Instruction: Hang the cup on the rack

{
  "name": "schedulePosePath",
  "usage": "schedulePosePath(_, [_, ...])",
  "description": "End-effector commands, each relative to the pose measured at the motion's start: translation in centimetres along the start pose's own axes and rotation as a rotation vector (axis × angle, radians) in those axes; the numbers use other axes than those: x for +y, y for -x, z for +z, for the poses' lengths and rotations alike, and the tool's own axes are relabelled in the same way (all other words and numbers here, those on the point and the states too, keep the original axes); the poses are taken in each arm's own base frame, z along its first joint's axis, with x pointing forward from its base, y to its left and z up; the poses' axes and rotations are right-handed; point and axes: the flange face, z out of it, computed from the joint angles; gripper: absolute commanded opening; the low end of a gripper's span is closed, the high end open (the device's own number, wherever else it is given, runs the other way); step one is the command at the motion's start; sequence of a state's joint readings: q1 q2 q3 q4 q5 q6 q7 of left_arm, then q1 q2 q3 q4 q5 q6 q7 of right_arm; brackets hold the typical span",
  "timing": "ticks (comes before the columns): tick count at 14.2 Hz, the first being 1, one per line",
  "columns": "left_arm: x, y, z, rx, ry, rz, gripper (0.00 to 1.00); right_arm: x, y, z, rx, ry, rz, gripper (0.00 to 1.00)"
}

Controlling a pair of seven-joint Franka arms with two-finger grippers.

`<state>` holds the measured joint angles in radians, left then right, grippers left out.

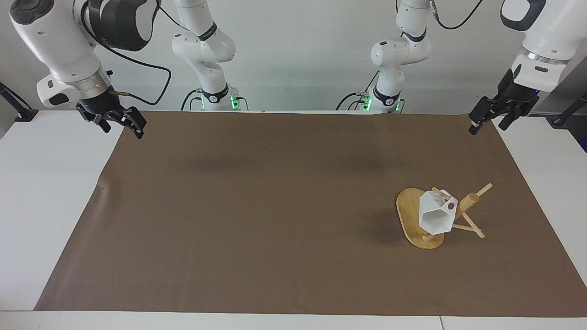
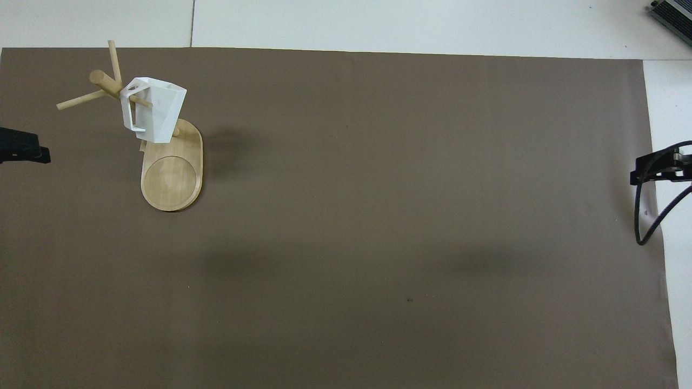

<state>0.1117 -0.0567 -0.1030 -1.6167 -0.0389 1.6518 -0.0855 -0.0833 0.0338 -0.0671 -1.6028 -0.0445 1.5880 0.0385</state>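
We see the cup (image 1: 434, 216) hanging by its handle on the rack (image 1: 415, 220), toward the left arm's end; left gripper (image 1: 487, 123) and right gripper (image 1: 120, 126) hover released, empty, over the brown mat (image 1: 275, 206).

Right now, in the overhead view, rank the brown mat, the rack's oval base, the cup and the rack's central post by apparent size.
1. Brown mat, by far the largest.
2. Oval base.
3. Cup, though it hangs nearer the camera, so this ranking against the base is unsure.
4. Central post, mostly foreshortened.
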Motion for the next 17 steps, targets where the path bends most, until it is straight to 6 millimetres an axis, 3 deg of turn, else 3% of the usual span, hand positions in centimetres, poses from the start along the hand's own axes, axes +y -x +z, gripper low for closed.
schedulePosePath(1, [1.3, 0.8, -0.3, -0.037, -0.031, 0.108, 1.0, 0.0, 0.6, -0.2, 0.009, -0.022, -0.008, 1.0])
schedulePosePath(3, [1.9, 1.6, -1.0, -0.046, -0.032, 0.122, 1.0, 0.0, 0.6, -0.3, 0.012, -0.022, -0.006, 1.0])
schedulePosePath(7, [3.6, 2.1, -0.5, -0.051, -0.058, 0.169, 1.0, -0.2, 0.6, -0.4, 0.013, -0.023, -0.012, 1.0])
schedulePosePath(17, [2.4, 2.6, -0.3, -0.059, -0.058, 0.163, 1.0, -0.9, 0.6, -1.1, 0.027, -0.023, -0.024, 1.0])
